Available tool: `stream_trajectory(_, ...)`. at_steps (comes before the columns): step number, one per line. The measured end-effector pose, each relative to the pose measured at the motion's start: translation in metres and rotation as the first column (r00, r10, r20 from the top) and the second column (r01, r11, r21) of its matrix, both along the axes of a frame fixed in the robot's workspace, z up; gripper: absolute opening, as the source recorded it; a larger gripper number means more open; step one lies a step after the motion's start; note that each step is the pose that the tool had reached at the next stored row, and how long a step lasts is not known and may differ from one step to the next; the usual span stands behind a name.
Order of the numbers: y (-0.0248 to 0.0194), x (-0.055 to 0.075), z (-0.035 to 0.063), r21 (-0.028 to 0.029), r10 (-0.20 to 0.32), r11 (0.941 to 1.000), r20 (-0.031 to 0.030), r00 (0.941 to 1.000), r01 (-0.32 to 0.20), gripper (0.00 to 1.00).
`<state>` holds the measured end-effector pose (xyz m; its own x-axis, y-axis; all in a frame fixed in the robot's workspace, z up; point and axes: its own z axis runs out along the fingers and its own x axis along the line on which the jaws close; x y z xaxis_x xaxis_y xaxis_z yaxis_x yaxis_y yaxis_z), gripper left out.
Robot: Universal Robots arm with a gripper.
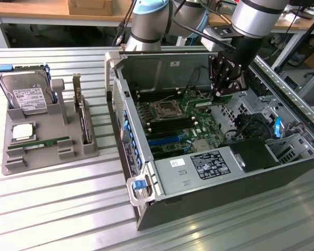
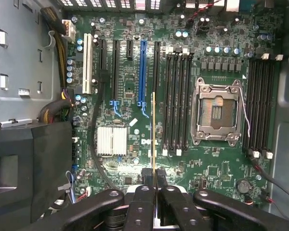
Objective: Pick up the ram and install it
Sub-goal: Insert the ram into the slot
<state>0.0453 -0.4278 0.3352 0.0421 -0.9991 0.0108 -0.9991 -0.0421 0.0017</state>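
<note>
My gripper hangs inside the open computer case, over the back right part of the motherboard. It is shut on the ram, a thin green stick held level just below the fingers. In the wrist view the ram shows edge-on as a thin line running out from between the black fingers of my gripper. It hovers above the board, roughly parallel to the black memory slots and just beside them. The empty processor socket lies between two banks of slots.
A grey holder tray at the exterior view's left carries a hard drive, a silver processor chip, another green stick and an upright card. Cables and a black shroud crowd the case.
</note>
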Motion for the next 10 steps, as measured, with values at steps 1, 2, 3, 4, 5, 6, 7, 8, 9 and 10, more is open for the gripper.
stream_trajectory(1, 0.0000, 0.0000, -0.0005, 0.0000, 0.000, 1.0000, 0.0000, 1.0000, 0.000, 0.12)
stream_trajectory(2, 0.0000, 0.0000, -0.0008, 0.0001, 0.000, 1.0000, 0.0000, 1.0000, 0.000, 0.12)
stream_trajectory(3, 0.0000, 0.0000, -0.0013, 0.0000, 0.000, 1.0000, 0.0000, 1.0000, 0.000, 0.12)
stream_trajectory(4, 0.0000, 0.0000, -0.0016, 0.0001, 0.000, 1.0000, 0.0000, 1.0000, 0.000, 0.12)
stream_trajectory(5, 0.0000, 0.0000, -0.0018, 0.0001, 0.000, 1.0000, 0.0000, 1.0000, 0.000, 0.12)
stream_trajectory(6, 0.0000, 0.0000, -0.0020, 0.0001, 0.000, 1.0000, 0.0000, 1.0000, 0.000, 0.12)
stream_trajectory(7, 0.0000, 0.0000, -0.0023, 0.0001, 0.000, 1.0000, 0.0000, 1.0000, 0.000, 0.12)
stream_trajectory(8, 0.0000, 0.0000, -0.0029, 0.0000, 0.000, 1.0000, 0.0000, 1.0000, 0.000, 0.12)
stream_trajectory(9, 0.0000, 0.0000, -0.0035, 0.0001, 0.000, 1.0000, 0.0000, 1.0000, 0.000, 0.12)
stream_trajectory(10, 0.0000, 0.0000, -0.0044, 0.0000, 0.000, 1.0000, 0.0000, 1.0000, 0.000, 0.12)
